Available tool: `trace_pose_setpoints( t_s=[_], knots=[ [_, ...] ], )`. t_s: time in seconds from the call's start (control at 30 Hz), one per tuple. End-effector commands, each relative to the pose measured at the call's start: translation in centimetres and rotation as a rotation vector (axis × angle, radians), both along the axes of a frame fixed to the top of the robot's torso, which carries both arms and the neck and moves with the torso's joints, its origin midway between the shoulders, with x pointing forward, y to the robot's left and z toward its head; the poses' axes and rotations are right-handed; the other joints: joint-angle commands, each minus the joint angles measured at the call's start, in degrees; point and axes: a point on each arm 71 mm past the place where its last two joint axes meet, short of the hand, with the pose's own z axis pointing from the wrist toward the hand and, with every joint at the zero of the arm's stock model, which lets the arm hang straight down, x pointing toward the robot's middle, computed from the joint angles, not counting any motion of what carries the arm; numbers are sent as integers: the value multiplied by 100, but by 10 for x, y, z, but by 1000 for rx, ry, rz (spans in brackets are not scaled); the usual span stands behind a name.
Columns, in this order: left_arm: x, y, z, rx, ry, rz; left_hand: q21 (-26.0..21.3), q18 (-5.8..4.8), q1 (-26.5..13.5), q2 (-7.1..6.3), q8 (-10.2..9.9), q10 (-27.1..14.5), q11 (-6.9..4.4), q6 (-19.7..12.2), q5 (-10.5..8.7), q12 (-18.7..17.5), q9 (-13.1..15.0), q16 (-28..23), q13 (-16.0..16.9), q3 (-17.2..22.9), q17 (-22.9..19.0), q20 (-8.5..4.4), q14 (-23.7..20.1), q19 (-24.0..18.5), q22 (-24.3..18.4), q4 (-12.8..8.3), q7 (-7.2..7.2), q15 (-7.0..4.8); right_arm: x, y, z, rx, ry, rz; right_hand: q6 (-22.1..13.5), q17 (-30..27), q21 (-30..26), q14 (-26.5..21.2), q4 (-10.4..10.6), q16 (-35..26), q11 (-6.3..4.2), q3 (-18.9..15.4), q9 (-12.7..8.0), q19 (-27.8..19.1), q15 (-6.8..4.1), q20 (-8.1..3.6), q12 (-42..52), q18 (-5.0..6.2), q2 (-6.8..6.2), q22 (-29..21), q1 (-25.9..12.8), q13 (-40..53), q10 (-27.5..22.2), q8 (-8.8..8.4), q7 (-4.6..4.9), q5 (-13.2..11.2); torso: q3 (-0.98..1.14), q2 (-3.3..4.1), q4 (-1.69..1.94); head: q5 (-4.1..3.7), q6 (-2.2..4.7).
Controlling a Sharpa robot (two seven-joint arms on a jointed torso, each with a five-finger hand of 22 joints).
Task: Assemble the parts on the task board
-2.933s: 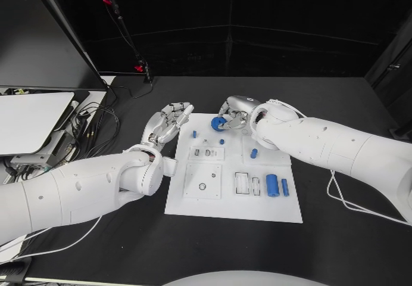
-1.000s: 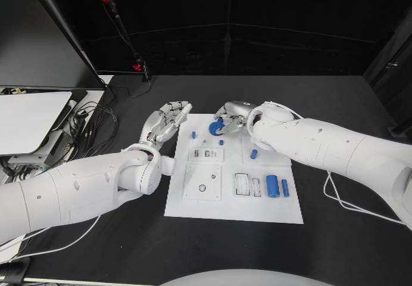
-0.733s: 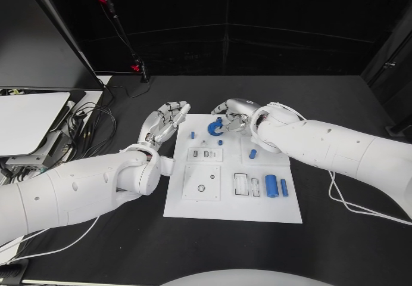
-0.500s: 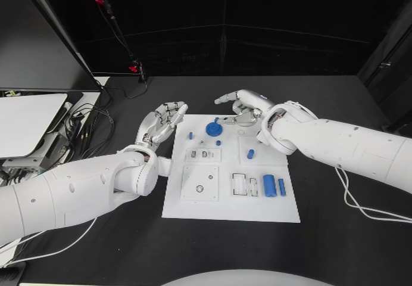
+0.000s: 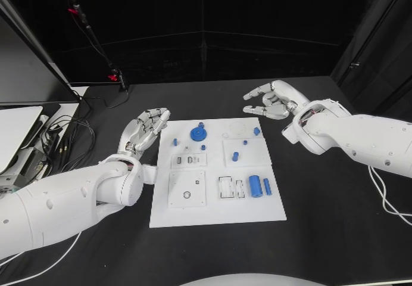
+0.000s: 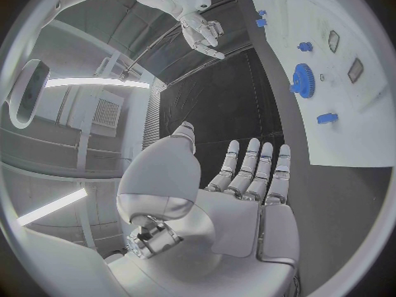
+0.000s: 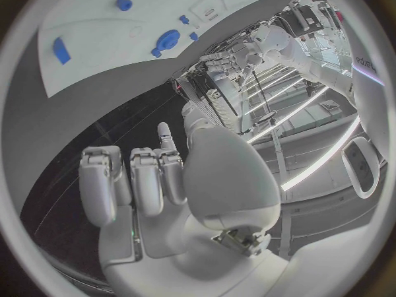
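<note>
The white task board [image 5: 215, 211] lies mid-table. A blue gear [image 5: 199, 133] sits on its far left part, free of both hands. Small blue pegs [image 5: 235, 156] dot the far half, and a thick blue cylinder [image 5: 255, 184] lies beside a thin one [image 5: 267, 186] on the right. My left hand [image 5: 146, 128] stretches flat and open beside the board's far left edge. My right hand [image 5: 273, 100] hovers past the far right corner, fingers loosely bent, holding nothing. The left wrist view shows the left hand [image 6: 247, 178], the gear [image 6: 302, 80] and the right hand [image 6: 202, 30]. The right wrist view shows the right hand [image 7: 157, 185] and the gear [image 7: 167, 39].
Cables [image 5: 60, 128] and a white device [image 5: 13, 128] crowd the table's left edge. A stand with a red clamp [image 5: 112, 76] rises at the far left. Bare black table [image 5: 343, 196] stretches right of the board.
My right hand has let go of the blue gear, which now rests on the board, and has drawn back to the right. The camera has shifted; the left hand stays put.
</note>
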Motion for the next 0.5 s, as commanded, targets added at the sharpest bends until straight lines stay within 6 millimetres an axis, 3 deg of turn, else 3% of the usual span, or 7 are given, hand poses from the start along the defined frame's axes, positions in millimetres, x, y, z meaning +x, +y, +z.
trace_pose_setpoints(
  t_s=[0.03, 0.23, 0.3, 0.5],
  knots=[
    [-6, -2, 18, -55, -251, -41, 37, 42, -10, 58, 20, -18, 2, 3, 29, 35, -7, 38, -5, -39, -8, -12, 9, -29, 9, -1, 906, 42, -1, -12, -1, -3, 24, -27, 32, 1507, 19, 606, -24, 14, 9, -23, -6, 595, 38, 58, 14, -42, 42, 1510, 96, 1508, 596, -8, -21, 11, -2, -5, -11, -135, 36],
    [-6, 0, 16, -54, -251, -39, 40, 41, -7, 61, 25, -14, 2, 9, 30, 40, -11, 39, -5, -47, -9, -11, 10, -29, 10, 0, 906, 44, 2, -34, -9, -65, 40, -76, -28, 1507, 19, 606, -81, 14, -53, -16, -39, 595, 2, 66, 14, -42, 62, 1510, 213, 1508, 596, -74, -53, -8, 13, -21, -91, -179, 28],
    [-6, 0, 15, -54, -250, -39, 40, 41, -6, 61, 25, -14, 2, 10, 30, 41, -11, 39, -4, -48, -9, -11, 10, -29, 10, 0, 906, 44, 4, -38, -12, -81, 51, -88, -40, 1507, 19, 606, -101, 14, -68, -13, -46, 595, -10, 61, 14, -42, 65, 1510, 248, 1508, 596, -89, -66, -6, 16, -26, -99, -176, 25],
    [-7, -1, 13, -56, -247, -41, 40, 41, -6, 61, 25, -14, 2, 10, 30, 41, -11, 39, -4, -48, -9, -11, 10, -29, 10, 0, 906, 44, 8, -43, -30, -149, 99, -94, -171, 1507, 19, 606, -198, 14, -141, -12, -88, 595, -76, 11, 14, -42, 49, 1510, 401, 1508, 596, -192, -139, -1, 12, -20, -70, -195, 44]
  ],
)
